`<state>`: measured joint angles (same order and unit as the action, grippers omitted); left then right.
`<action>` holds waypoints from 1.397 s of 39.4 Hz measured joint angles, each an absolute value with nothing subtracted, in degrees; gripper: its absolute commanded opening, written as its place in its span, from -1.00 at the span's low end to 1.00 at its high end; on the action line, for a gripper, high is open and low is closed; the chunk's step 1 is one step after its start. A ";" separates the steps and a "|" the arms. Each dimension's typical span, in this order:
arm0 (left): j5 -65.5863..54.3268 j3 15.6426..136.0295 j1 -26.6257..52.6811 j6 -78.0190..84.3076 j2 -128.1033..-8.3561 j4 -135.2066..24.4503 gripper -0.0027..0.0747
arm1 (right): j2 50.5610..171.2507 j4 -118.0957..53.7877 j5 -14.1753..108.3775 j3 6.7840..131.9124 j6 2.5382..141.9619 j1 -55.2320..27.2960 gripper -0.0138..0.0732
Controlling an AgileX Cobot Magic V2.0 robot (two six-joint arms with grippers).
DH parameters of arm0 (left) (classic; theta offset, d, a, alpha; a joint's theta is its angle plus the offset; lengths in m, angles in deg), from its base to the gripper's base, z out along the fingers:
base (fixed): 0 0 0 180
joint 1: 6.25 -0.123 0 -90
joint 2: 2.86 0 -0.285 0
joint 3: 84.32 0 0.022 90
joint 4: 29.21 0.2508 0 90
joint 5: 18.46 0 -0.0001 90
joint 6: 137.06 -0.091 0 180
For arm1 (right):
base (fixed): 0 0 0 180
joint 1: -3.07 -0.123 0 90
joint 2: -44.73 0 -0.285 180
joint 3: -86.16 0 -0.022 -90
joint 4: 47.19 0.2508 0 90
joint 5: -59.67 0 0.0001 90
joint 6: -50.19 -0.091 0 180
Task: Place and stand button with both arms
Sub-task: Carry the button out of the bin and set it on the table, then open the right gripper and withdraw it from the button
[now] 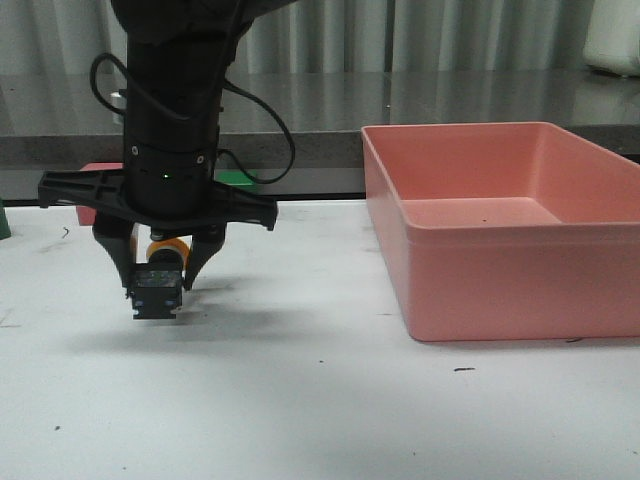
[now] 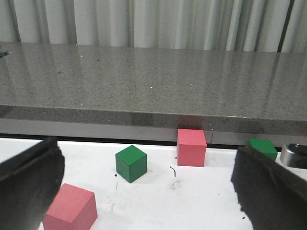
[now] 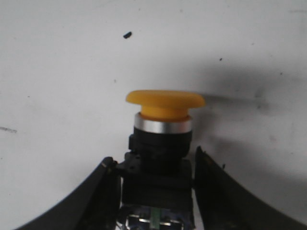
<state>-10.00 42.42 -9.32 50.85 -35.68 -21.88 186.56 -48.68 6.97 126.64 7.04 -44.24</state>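
In the front view, at the far left, my right arm [image 1: 168, 120] comes down over the white table [image 1: 300, 400]. My right end effector [image 1: 160, 285] is clenched around the button [image 1: 163, 262], one finger on each side of its dark base. The yellow cap sits on the upper side, tucked between the fingers, and the blocky base points down toward the table, with a shadow spread under it. I cannot tell whether the base touches the table. Behind the arm, bits of a red cube [image 1: 90, 172] and a green cube [image 1: 237, 178] show at the table's far edge. Well apart to the right stands the pink bin [image 1: 520, 285].

My left end effector [image 2: 146, 151] is released, its fingers [image 2: 29, 177] spread wide with nothing between them. From that wrist I see a red cube [image 2: 69, 206], a green cube [image 2: 131, 163], another red cube [image 2: 191, 147] close to the grey counter [image 2: 144, 76], another green cube [image 2: 262, 147], and a small metallic part [image 2: 293, 154] that I cannot make out.

From my right wrist, the button [image 3: 163, 139] fills the grip of the end effector [image 3: 153, 160]: the fingers [image 3: 96, 191] press the black base, and the silver ring and yellow cap stick out past the tips, over the table [image 3: 72, 72].
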 measured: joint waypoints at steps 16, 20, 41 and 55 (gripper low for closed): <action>-9.79 42.42 -9.32 50.85 -35.68 -21.88 0.82 | 187.99 -45.90 6.97 126.64 6.48 -44.24 0.46; -9.79 42.42 -9.32 50.85 -35.68 -21.88 0.82 | 187.99 -45.62 6.97 126.64 6.48 -44.24 0.69; -9.58 42.42 -9.32 50.85 -35.68 -21.88 0.82 | 177.33 -45.71 6.25 126.64 16.43 -44.24 -0.37; -9.58 42.42 -9.32 50.85 -35.68 -21.88 0.82 | 170.71 -46.05 1.85 126.64 22.93 -42.63 -0.84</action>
<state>-9.58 42.42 -9.32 50.85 -35.68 -21.88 170.71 -46.05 1.85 126.64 22.93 -42.63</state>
